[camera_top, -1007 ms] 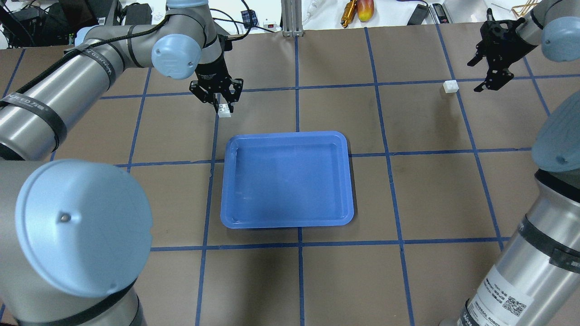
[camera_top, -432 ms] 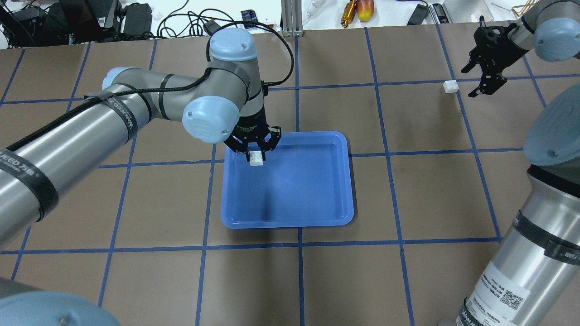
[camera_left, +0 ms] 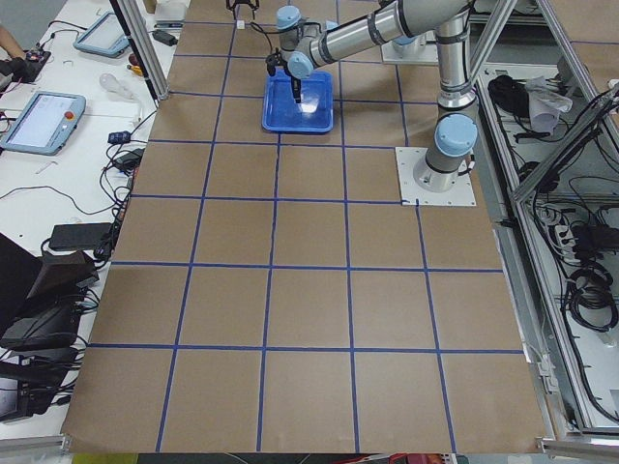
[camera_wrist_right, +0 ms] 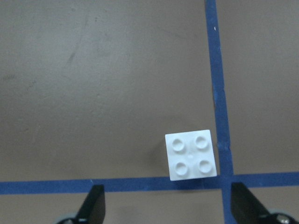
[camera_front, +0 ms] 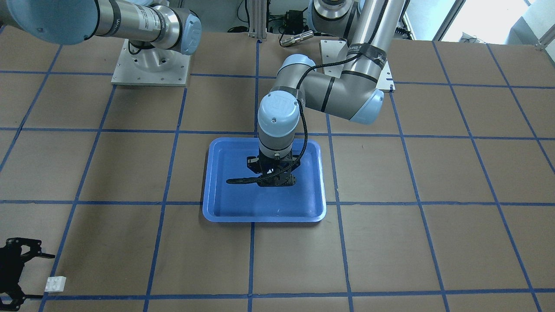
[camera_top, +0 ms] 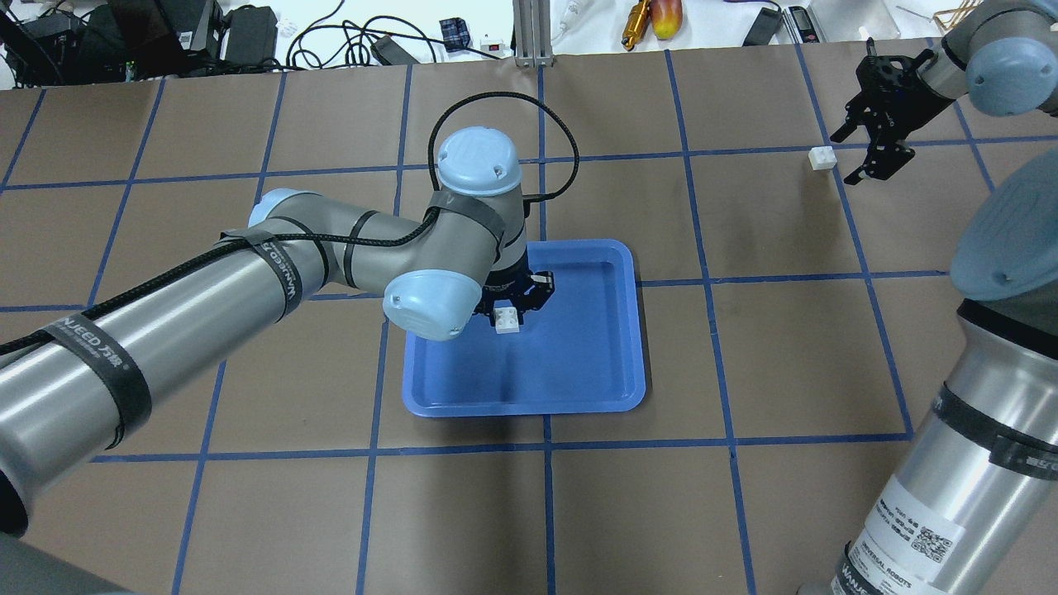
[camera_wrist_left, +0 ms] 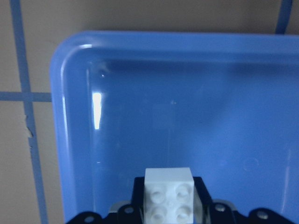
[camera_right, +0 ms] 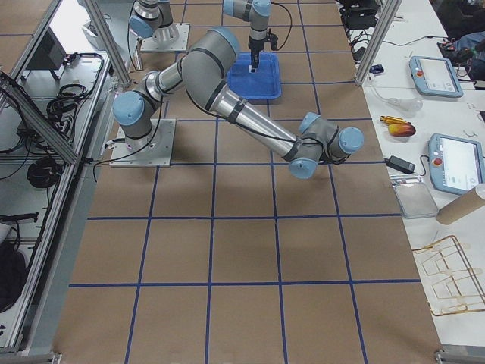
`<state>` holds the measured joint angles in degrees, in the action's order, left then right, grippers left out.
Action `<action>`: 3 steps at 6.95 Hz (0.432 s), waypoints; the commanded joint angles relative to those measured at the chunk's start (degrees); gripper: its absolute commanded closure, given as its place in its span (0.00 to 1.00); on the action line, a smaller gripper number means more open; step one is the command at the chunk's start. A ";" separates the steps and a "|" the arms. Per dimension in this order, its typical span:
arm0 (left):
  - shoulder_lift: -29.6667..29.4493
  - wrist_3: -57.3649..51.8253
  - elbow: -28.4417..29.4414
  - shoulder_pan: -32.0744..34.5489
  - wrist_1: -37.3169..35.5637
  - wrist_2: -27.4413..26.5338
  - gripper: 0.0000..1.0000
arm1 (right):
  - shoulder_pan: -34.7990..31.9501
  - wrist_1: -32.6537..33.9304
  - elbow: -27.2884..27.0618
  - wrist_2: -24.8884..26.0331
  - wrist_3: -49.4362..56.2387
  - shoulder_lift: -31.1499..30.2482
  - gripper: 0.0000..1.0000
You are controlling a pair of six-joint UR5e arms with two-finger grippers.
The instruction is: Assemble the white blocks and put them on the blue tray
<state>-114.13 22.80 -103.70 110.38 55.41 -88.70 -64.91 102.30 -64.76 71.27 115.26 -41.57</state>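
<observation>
My left gripper (camera_top: pixel 507 307) is shut on a white block (camera_top: pixel 507 319) and holds it over the left middle of the blue tray (camera_top: pixel 579 405). In the left wrist view the block (camera_wrist_left: pixel 169 196) sits studs-up between the fingers, above the tray floor (camera_wrist_left: pixel 196 116). In the front-facing view the wrist hides this block over the tray (camera_front: pixel 225 216). The second white block (camera_top: pixel 822 157) lies on the table at the far right, on a blue tape line. My right gripper (camera_top: pixel 849 155) is open beside it; in the right wrist view the block (camera_wrist_right: pixel 190 154) lies just ahead of the open fingers (camera_wrist_right: pixel 95 207).
The table is brown with a grid of blue tape lines. Cables, tools and a yellow-red object (camera_top: pixel 665 16) lie beyond the far edge. The left arm's elbow (camera_top: pixel 434 302) hangs over the tray's left rim. The second block also shows in the front-facing view (camera_front: pixel 55 284).
My left gripper has carried its white block from the table beyond the tray's far left corner to over the tray's inside. The right gripper has shifted slightly toward the second block.
</observation>
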 commanded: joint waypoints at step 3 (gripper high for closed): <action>-1.44 -0.91 -0.97 -0.08 -2.67 2.57 0.88 | -0.04 0.00 0.07 -0.52 0.05 0.35 0.08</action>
<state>-115.10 22.47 -104.63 110.51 52.83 -86.21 -64.95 102.28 -64.69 70.75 115.31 -41.27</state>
